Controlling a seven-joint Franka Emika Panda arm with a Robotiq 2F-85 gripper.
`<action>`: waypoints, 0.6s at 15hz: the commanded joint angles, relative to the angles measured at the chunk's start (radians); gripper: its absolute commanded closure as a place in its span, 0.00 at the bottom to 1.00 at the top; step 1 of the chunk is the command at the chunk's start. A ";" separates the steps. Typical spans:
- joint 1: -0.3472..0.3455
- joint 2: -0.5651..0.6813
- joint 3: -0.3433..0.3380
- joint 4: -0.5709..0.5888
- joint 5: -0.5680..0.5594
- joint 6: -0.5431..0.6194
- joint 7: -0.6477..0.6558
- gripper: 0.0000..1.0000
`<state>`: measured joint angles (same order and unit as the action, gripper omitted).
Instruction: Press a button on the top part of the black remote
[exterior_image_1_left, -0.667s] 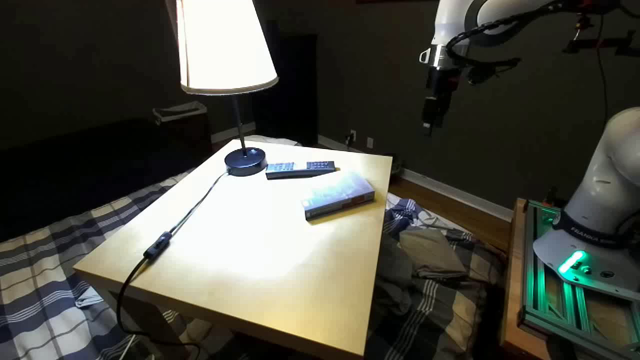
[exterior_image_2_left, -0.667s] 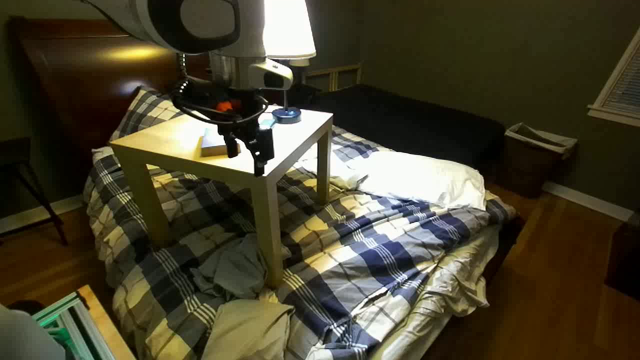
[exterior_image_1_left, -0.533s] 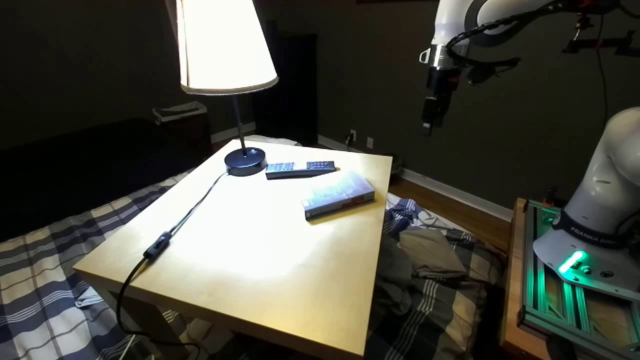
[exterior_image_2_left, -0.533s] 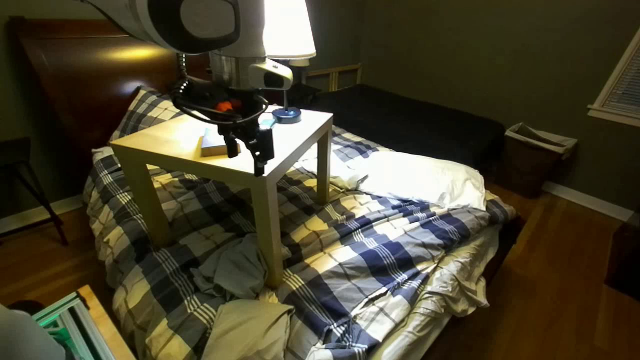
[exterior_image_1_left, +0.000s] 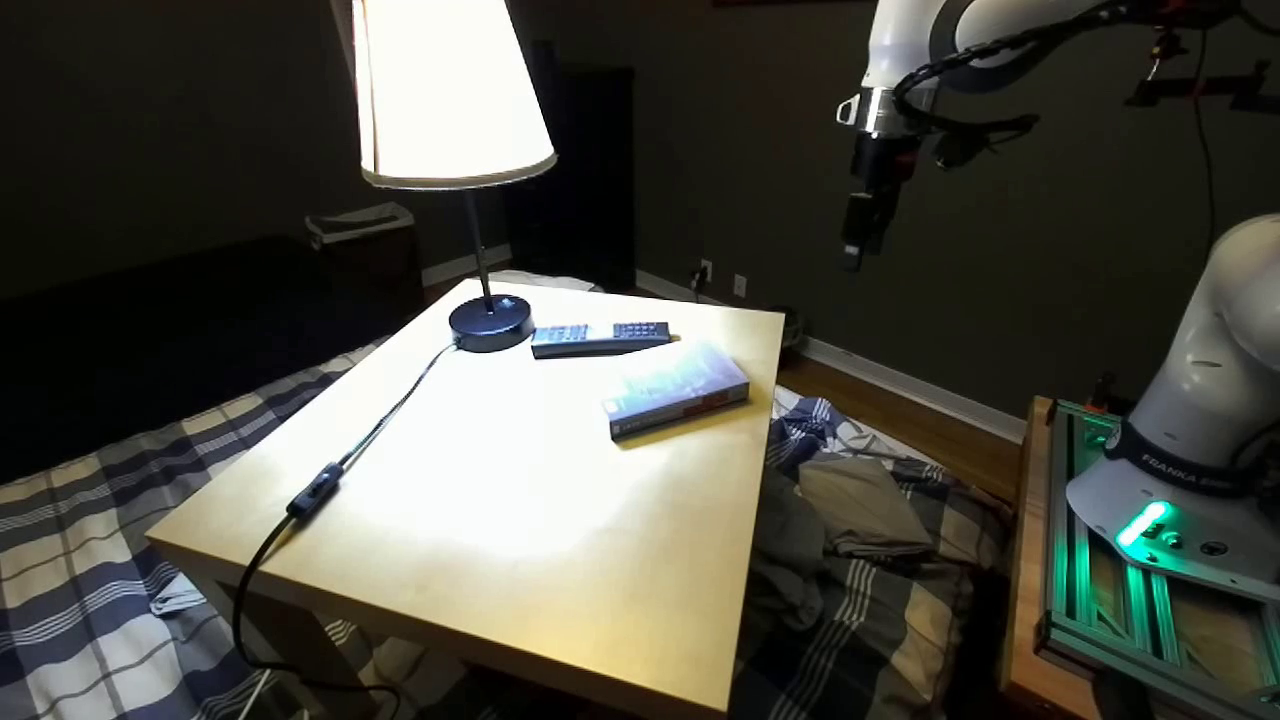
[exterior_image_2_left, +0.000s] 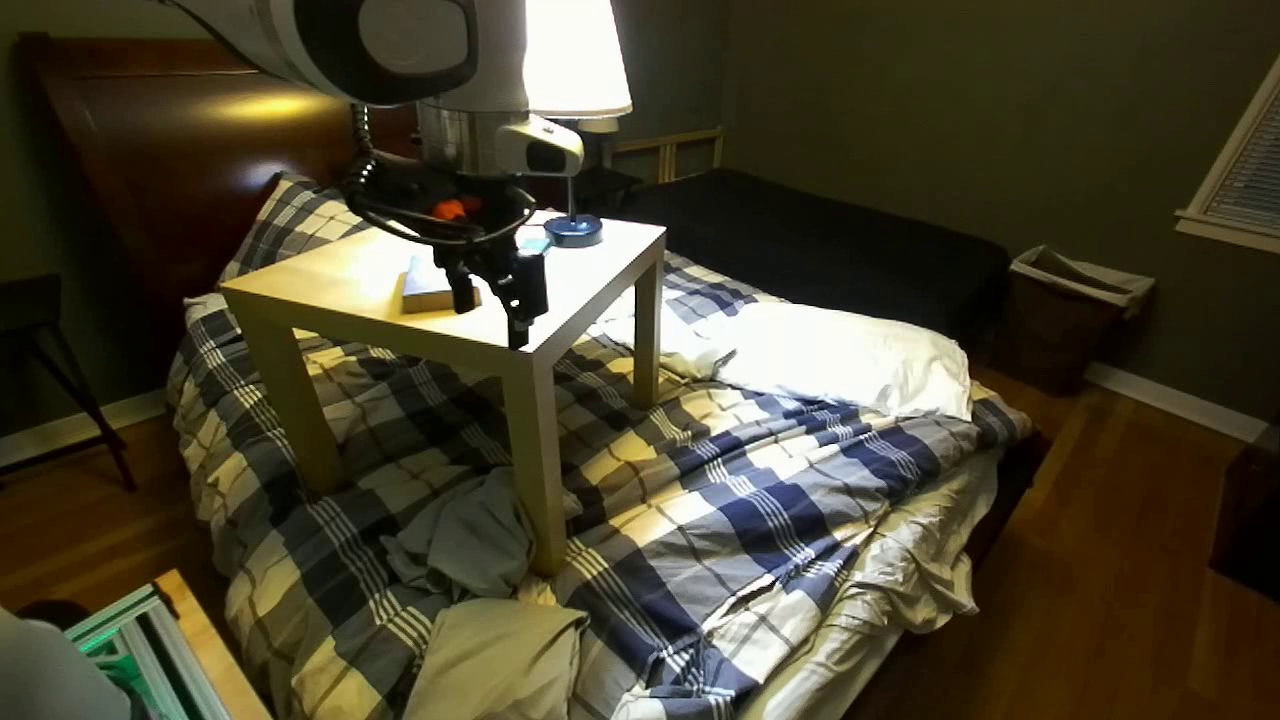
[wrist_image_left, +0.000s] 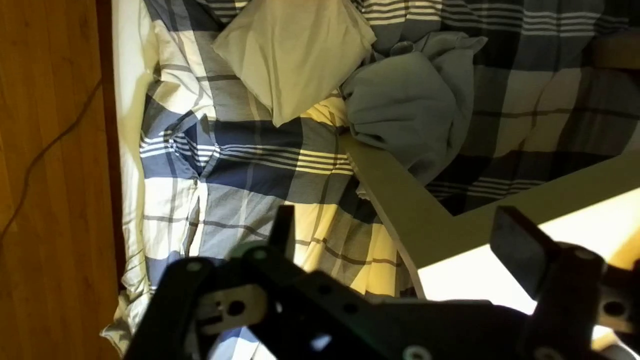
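Note:
The black remote (exterior_image_1_left: 640, 333) lies flat on the light wooden table (exterior_image_1_left: 480, 560), beside the dark round lamp base, with glare over its middle. In an exterior view, part of the remote (exterior_image_2_left: 535, 246) shows as a pale blue patch behind the gripper. My gripper (exterior_image_1_left: 858, 258) is open and empty, high and off to the side of the table, well apart from the remote. Its spread fingers (exterior_image_2_left: 492, 322) show in front of a table corner in an exterior view. In the wrist view the open fingers (wrist_image_left: 402, 232) hang over the table corner and the bedding; the remote is out of that view.
A blue-grey slab (exterior_image_1_left: 675, 392) lies near the remote, on the side toward the robot. A lit lamp (exterior_image_1_left: 455, 100) stands at the table's far corner. Its cord switch (exterior_image_1_left: 315, 490) lies along the table's edge. The table stands on a plaid bed (exterior_image_2_left: 700, 500) with crumpled cloths (wrist_image_left: 405, 100).
My gripper has shifted very slightly, a little to the left in one exterior view and a little upward in the other. The remote, slab and lamp have not moved.

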<state>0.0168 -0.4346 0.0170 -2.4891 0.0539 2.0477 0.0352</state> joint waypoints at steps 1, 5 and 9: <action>0.066 0.031 0.048 0.034 0.045 0.054 -0.014 0.00; 0.168 0.110 0.129 0.116 0.106 0.125 -0.030 0.00; 0.215 0.234 0.180 0.218 0.100 0.293 -0.056 0.00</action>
<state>0.2129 -0.3121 0.1809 -2.3569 0.1459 2.2494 0.0166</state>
